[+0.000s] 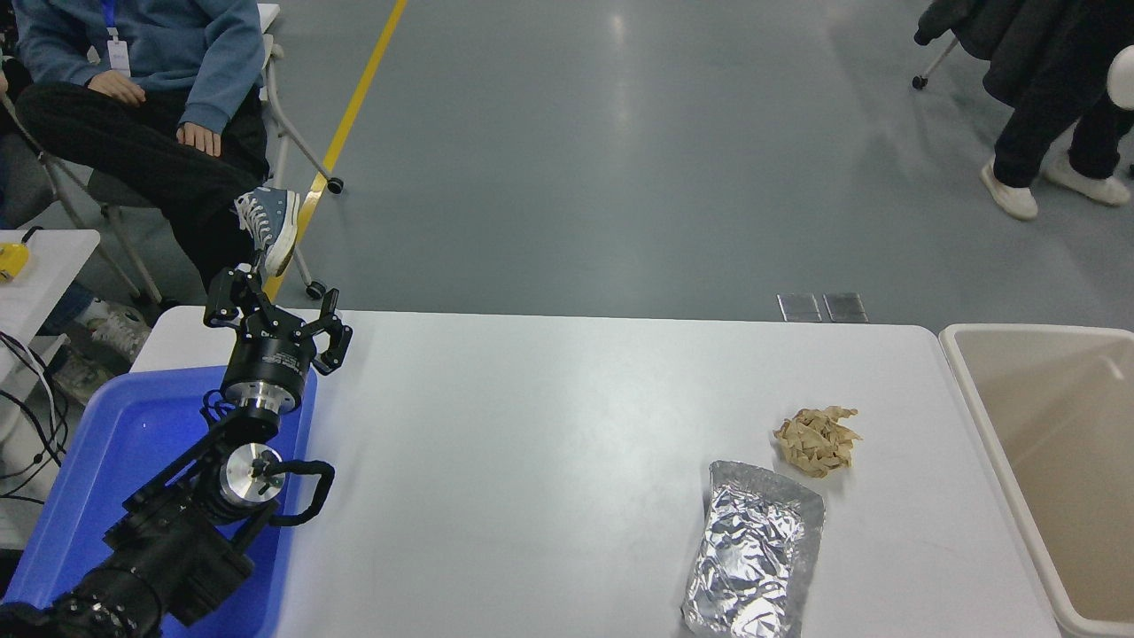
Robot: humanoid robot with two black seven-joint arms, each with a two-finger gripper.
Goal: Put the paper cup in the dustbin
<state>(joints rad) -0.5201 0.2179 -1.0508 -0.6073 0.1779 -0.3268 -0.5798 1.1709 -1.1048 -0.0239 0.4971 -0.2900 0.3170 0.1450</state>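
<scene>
At far right edge only a sliver of small white paper cup [1123, 75] shows, my right gripper unseen so grip unknown; I should centre over large beige plastic dustbin [974, 390] before release.

Glossy grey-green concrete floor [620, 159] with soft overhead light glare; diagonal yellow floor line [354, 106] at upper left; folding metal chair on castors [297, 142]; white rectangular table [549, 461] in foreground.
</scene>
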